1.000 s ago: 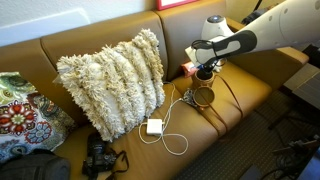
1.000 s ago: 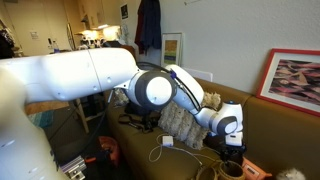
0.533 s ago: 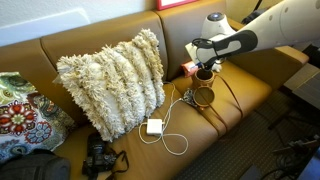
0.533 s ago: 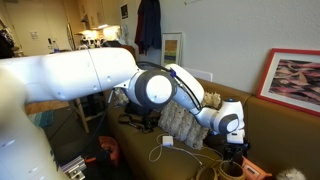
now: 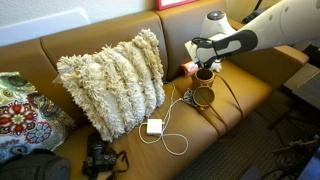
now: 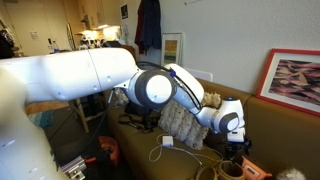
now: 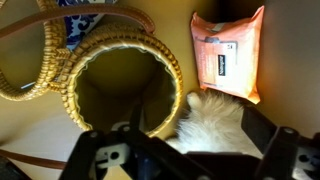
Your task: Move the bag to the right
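Bag (image 7: 120,90) lying on the tan sofa seat (image 7: 292,60), its two round woven cups sitting side by side, larger cup facing the camera, orange packet (image 7: 228,55) lying just beside it, fluffy white tuft (image 7: 215,120) sitting below the packet, end effector (image 7: 195,160) spreading its dark fingers (image 7: 105,160) wide along the bottom edge.

An exterior view looks down on the sofa (image 5: 70,48) from in front, mid-range. An exterior view sits close behind the arm (image 6: 90,75), facing the same sofa and pillow (image 6: 180,121). The wrist view peers closely down into the bag (image 7: 120,90).
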Robot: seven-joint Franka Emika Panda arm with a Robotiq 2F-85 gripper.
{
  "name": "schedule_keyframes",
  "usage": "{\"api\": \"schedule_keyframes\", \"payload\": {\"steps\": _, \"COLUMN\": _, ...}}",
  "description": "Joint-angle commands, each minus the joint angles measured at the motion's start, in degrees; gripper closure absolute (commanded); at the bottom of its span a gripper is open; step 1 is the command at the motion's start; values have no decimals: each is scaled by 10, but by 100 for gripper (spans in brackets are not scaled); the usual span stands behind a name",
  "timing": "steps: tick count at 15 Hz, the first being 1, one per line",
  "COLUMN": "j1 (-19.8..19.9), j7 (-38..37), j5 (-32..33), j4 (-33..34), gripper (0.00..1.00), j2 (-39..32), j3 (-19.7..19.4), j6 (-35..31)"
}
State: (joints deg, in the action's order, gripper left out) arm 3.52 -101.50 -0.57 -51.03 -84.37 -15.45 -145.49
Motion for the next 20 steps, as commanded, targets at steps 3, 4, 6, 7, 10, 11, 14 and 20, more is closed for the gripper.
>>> {"api": "schedule_keyframes", "payload": {"steps": 3, "j1": 3, "j7": -6, "j5": 5, "j4": -3, "gripper": 0, "j2": -1, "j3": 4, "j6": 26}}
{"api": "schedule_keyframes", "payload": {"steps": 4, "j1": 3, "j7": -6, "j5": 5, "j4": -4, "gripper": 0, "j2": -1, "j3": 5, "j6": 32}}
{"api": "schedule_keyframes", "payload": {"steps": 6, "j1": 3, "j7": -10, "j5": 6, "j4": -6, "gripper": 0, "j2": -1, "j3": 3, "j6": 42}}
{"api": "schedule_keyframes", "payload": {"steps": 7, "j1": 3, "j7": -11, "j5": 6, "j4": -7, "gripper": 0, "j2": -1, "j3": 3, "j6": 46}}
{"api": "schedule_keyframes", "payload": {"steps": 10, "j1": 5, "j7": -12, "j5": 5, "j4": -8, "gripper": 0, "j2": -2, "j3": 6, "j6": 59}}
{"api": "schedule_keyframes", "payload": {"steps": 11, "j1": 6, "j7": -13, "j5": 5, "j4": -8, "gripper": 0, "j2": -2, "j3": 7, "j6": 62}}
{"api": "schedule_keyframes", "payload": {"steps": 14, "j1": 7, "j7": -14, "j5": 5, "j4": -8, "gripper": 0, "j2": -2, "j3": 9, "j6": 71}}
{"api": "schedule_keyframes", "payload": {"steps": 20, "j1": 8, "j7": -13, "j5": 4, "j4": -14, "gripper": 0, "j2": -2, "j3": 13, "j6": 93}}
